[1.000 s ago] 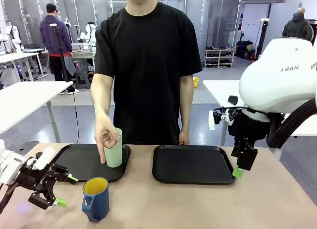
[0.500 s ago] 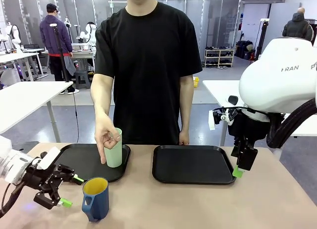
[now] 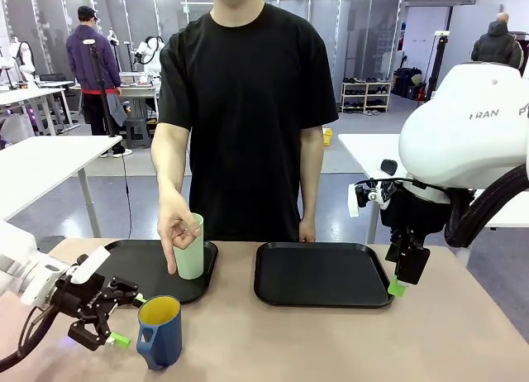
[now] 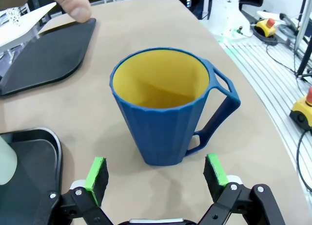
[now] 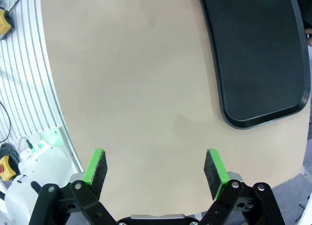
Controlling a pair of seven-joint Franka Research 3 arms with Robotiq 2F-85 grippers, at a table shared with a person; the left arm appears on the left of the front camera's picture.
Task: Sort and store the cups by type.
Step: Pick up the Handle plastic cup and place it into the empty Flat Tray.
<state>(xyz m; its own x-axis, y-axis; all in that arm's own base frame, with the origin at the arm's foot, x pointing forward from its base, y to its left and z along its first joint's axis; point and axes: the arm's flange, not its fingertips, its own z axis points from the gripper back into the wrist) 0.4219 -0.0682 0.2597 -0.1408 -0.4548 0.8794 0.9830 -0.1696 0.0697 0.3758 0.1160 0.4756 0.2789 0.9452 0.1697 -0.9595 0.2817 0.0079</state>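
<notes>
Left tool [image 3: 130, 320] wide, just left of the blue mug [image 3: 159, 331], upright near-left on the counter [image 3: 331, 341], handle toward the near edge; tool has slid rightward; green tumbler [image 3: 189, 248] upright on left tray [image 3: 124, 270]; right tool [image 5: 156, 166] wide, unmoved.

Front cam across table [image 3: 331, 341], wrist cams close-up on it

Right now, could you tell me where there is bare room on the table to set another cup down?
Bare: the right-hand black plastic tray and the tan tabletop in front of it. Crowded: around the left black tray, with the pale green plastic tumbler under the person's hand, the dark blue handled mug and the left arm's open fingers.
</notes>
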